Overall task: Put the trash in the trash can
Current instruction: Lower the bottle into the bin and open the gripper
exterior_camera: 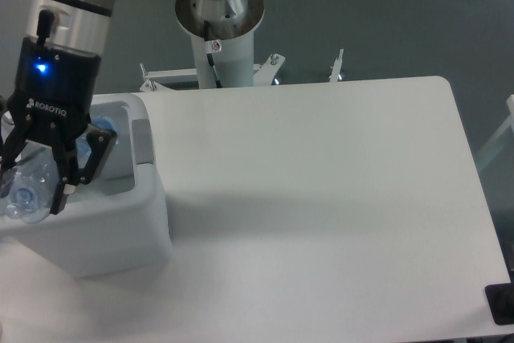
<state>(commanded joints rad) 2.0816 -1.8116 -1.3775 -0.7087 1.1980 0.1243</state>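
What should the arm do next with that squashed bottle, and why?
Probably open the gripper and let go. It holds the bottle over the open top of the bin, near the picture's left edge, so it should drop inside. How far it hangs above the bin, I cannot tell.

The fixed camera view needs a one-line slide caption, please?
Pincer holding a crushed bottle over the open white bin.

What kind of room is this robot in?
Probably a robot lab or test room. A robot arm's gripper holds a crushed bottle over a white trash can on a plain white table, and the arm's base stands on a post over grey floor.
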